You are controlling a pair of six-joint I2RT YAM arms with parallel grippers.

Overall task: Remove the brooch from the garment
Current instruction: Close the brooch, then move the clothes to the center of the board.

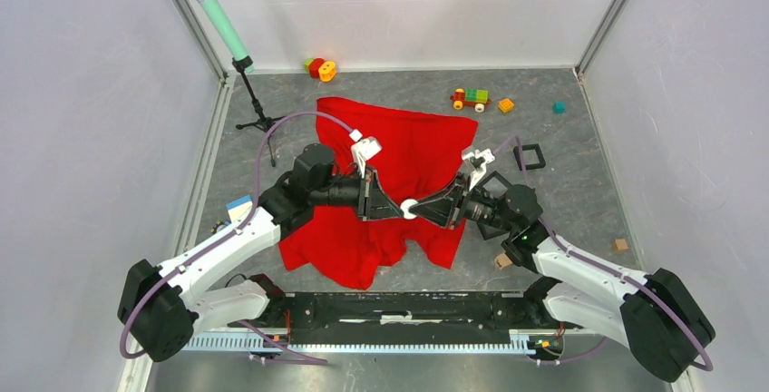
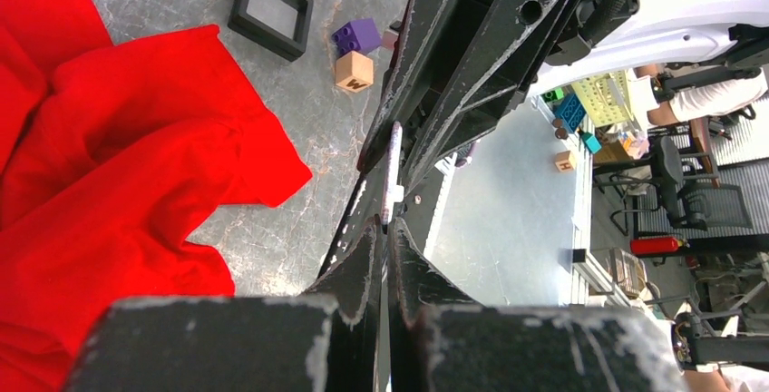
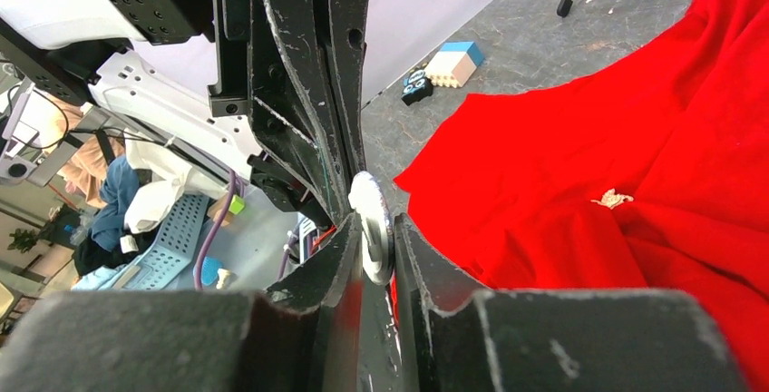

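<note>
The red garment [image 1: 399, 147] lies crumpled on the grey table, also seen in the left wrist view [image 2: 109, 183] and the right wrist view [image 3: 589, 138]. The brooch [image 3: 614, 199], tiny and pale with a jagged outline, sits on the cloth away from both grippers. Above the garment's near part the two grippers meet tip to tip. My right gripper [image 3: 376, 226] [image 1: 420, 208] is slightly open around a round pale disc [image 3: 370, 215] [image 1: 409, 209]. My left gripper [image 2: 390, 229] [image 1: 397, 211] is shut, its tips against the disc's thin edge [image 2: 393, 170]; whether they pinch it is unclear.
Black square frames [image 1: 529, 156] [image 2: 270, 9] lie right of the cloth, with purple [image 2: 355, 36] and wooden [image 2: 354, 72] blocks nearby. A toy train [image 1: 470, 98] and small blocks sit at the back, a microphone stand [image 1: 249, 93] back left, a blue-white block [image 3: 455, 63] at the left.
</note>
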